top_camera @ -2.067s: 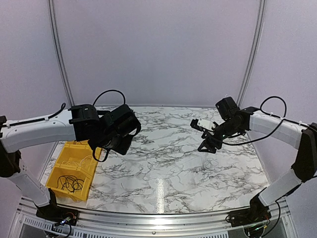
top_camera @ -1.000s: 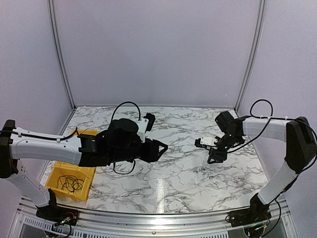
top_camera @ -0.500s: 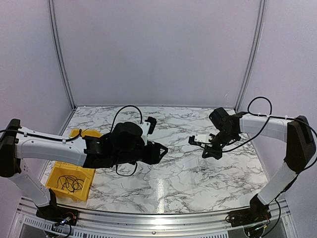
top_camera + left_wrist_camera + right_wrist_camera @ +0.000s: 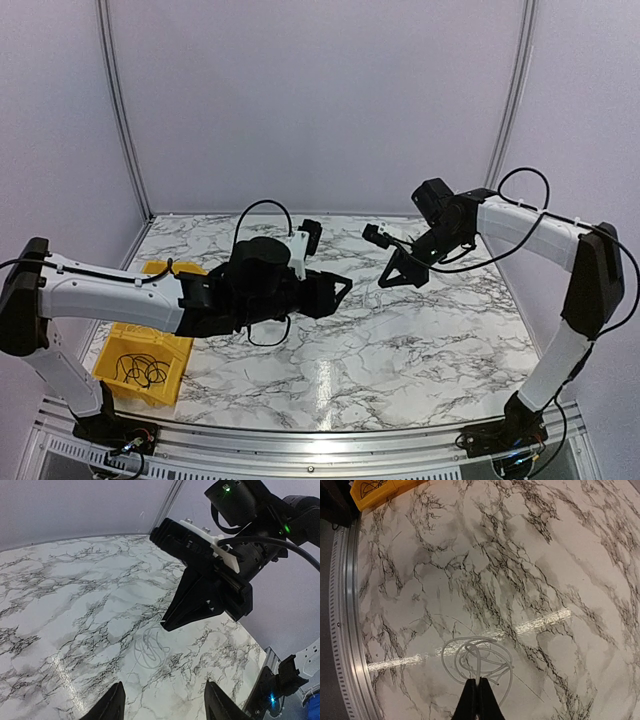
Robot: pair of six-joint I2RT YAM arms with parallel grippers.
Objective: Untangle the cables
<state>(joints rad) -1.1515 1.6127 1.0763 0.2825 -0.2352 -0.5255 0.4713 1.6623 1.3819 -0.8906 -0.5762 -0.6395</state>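
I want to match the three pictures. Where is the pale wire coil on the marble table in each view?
Left wrist: the pale wire coil lies at lower centre, just below the tip of the right hand.
Right wrist: bottom centre, just above that hand's shut fingertips.
Top external: I cannot make it out against the marble table.
Shared landmark: the right hand, a dark wedge in all three views.

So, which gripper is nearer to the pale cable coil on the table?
Right. The right gripper hangs shut, close over the coil; the left gripper, open, faces it from farther back.
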